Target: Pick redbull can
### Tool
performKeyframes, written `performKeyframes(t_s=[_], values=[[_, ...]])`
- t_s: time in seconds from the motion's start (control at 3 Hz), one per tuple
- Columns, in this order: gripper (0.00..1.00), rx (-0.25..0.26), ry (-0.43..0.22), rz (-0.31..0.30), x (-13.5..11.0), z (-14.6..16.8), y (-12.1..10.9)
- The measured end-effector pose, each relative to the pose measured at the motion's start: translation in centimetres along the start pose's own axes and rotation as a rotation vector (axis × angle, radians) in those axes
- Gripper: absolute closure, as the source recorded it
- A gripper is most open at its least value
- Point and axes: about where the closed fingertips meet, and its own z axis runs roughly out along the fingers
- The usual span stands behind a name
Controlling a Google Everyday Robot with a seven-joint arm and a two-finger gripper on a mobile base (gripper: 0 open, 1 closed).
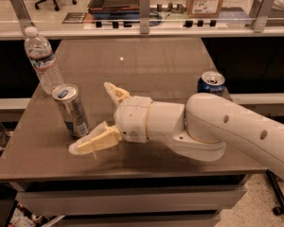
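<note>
The redbull can (71,109) is a slim silver-grey can with a blue patch near its base and a blue tab on top. It stands upright at the left of the brown table (156,65). My gripper (91,118) is open, just right of the can. One cream finger (95,141) lies low by the can's base. The other finger (114,93) points up and back, apart from the can. Nothing is held.
A clear plastic water bottle (41,59) stands behind the can at the table's left edge. A wider dark blue can (211,82) stands at the right edge, behind my white arm (217,131). A glass-fronted counter with boxes runs along the back.
</note>
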Motion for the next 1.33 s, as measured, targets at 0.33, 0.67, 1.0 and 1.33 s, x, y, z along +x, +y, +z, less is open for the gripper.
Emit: performKeyframes(t_s=[0.33,0.67,1.0,1.33], values=[[0.0,-0.021,-0.023,-0.012,-1.3,1.3,0.6],[0.0,-0.049,-0.041,-0.012,-1.7,2.8,1.1],[0.17,-0.089,-0.062,0.013,-0.9,4.8,1.5],[0.4,-0.095,-0.063,0.014,-0.9,5.0,1.7]])
